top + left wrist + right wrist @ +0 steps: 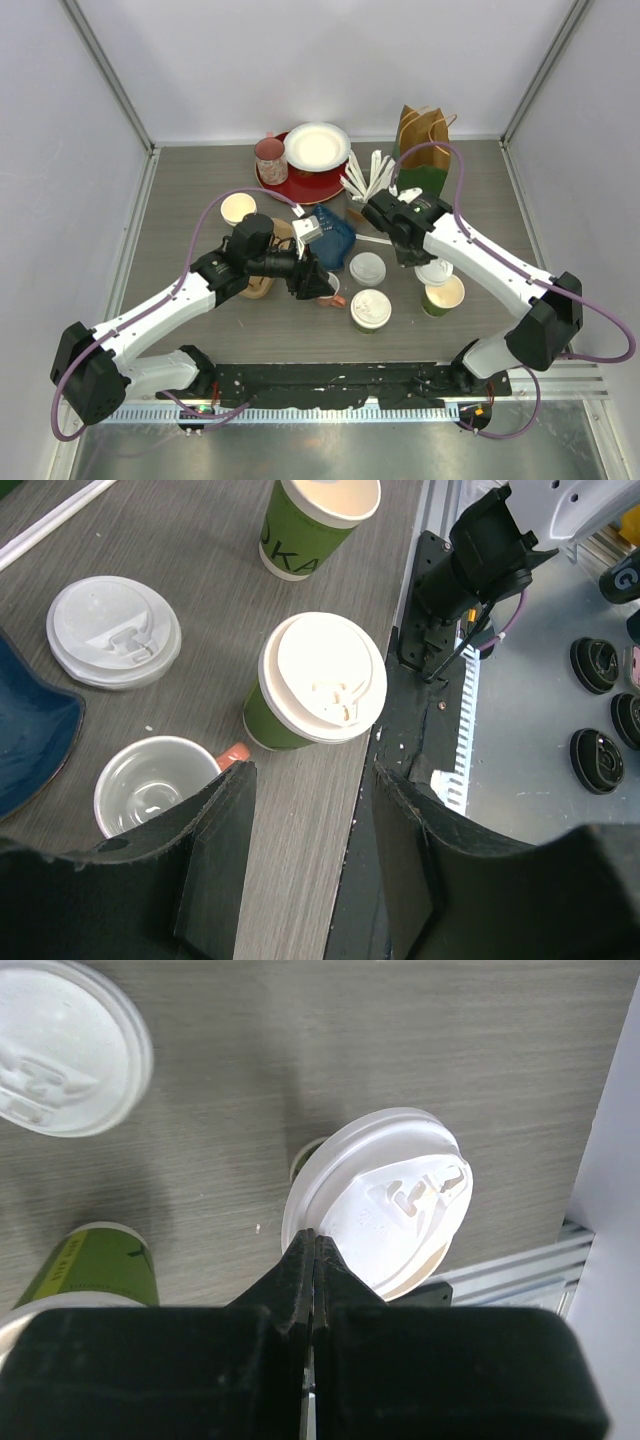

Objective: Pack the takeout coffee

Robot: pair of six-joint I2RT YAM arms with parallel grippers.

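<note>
A green cup with a white lid on it (370, 310) stands near the front middle; it also shows in the left wrist view (320, 680). My left gripper (322, 284) is open and empty (312, 830), just left of that cup and beside the white mug. An open green cup (443, 297) stands to the right. My right gripper (428, 262) is shut on the rim of a white sip lid (390, 1210) and holds it tilted just above that open cup, which is partly hidden under it (305, 1155). A loose lid (367, 268) lies on the table. Another open cup (238, 208) stands at the left.
A white mug with a pink handle (150, 785) sits beside my left fingers. A blue item (335, 240) lies mid-table. A brown paper bag (425, 140) stands at the back right, white sticks (368, 175) next to it. A red plate (300, 185) holds a white plate and a pink cup.
</note>
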